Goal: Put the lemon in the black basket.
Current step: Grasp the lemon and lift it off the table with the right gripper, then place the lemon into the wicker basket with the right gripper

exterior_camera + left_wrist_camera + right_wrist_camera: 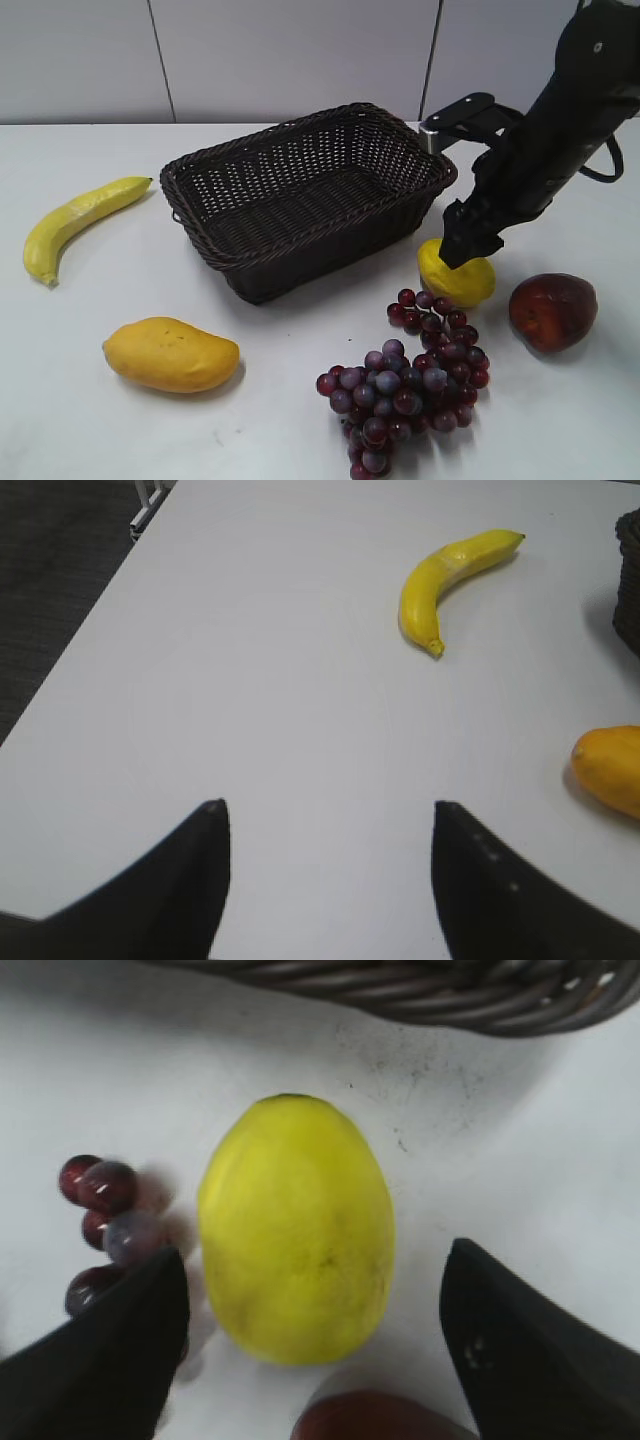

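Observation:
The lemon (pixel 456 280) is a small bright yellow oval lying on the white table just off the right front corner of the black basket (pixel 300 245). In the right wrist view the lemon (pixel 296 1230) lies between my right gripper's (pixel 315 1260) two open fingers, with gaps on both sides. In the exterior view my right gripper (pixel 462 248) is low over the lemon and hides its top. The basket rim (pixel 420 990) runs along the top of the right wrist view. My left gripper (pixel 327 810) is open and empty above bare table, out of the exterior view.
A bunch of dark red grapes (pixel 410 385) lies in front of the lemon and reaches the left finger (pixel 100 1230). A dark red fruit (pixel 552 311) sits to the right. A mango (pixel 170 354) and a banana (pixel 75 222) lie at the left.

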